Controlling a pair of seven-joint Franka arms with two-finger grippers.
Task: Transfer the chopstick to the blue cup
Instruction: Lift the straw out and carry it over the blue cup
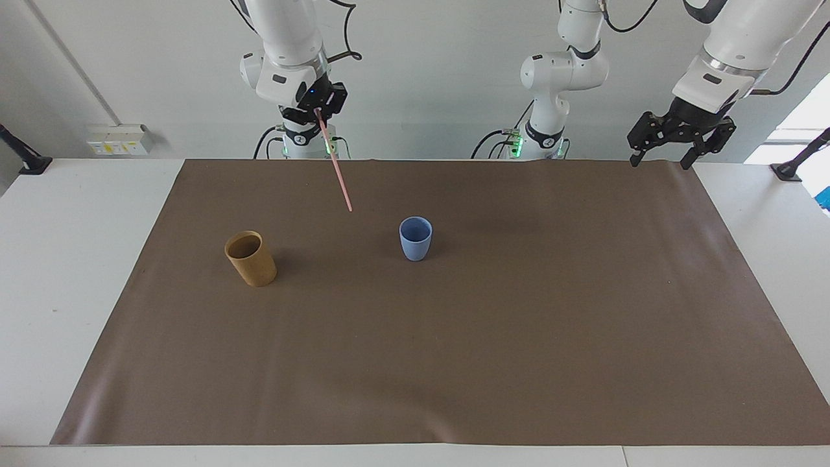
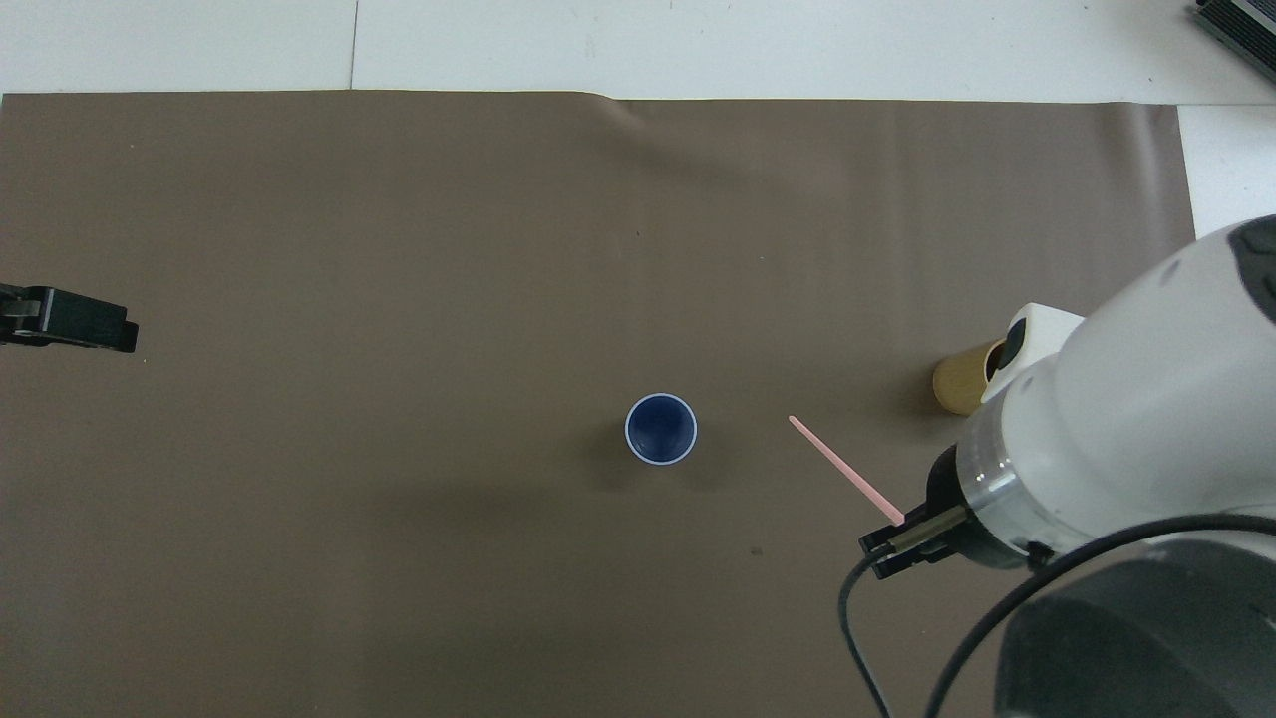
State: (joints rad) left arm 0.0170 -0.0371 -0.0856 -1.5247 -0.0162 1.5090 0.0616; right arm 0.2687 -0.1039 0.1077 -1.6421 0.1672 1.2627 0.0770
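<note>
Blue cup (image 1: 415, 238) stands mid-mat (image 1: 454, 363) on the tabletop (image 1: 58, 259). Second cup (image 1: 251, 259) stands beside it, toward the right arm's end. Chopstick (image 1: 336, 167) hangs tilted in the air over the mat between the two cups.

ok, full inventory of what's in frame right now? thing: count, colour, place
chopstick: 1, pale pink, in the air, slanting down from the right gripper, over the mat between the two cups
blue cup: 1, light blue, upright mid-mat
brown cup: 1, tan-brown, upright, toward the right arm's end
mat: 1, brown, covers most of the table
table: 1, white, under the mat
right gripper: 1, black, shut on the chopstick's top end
left gripper: 1, black, open, waiting over the middle of the mat's side at the left arm's end
</note>
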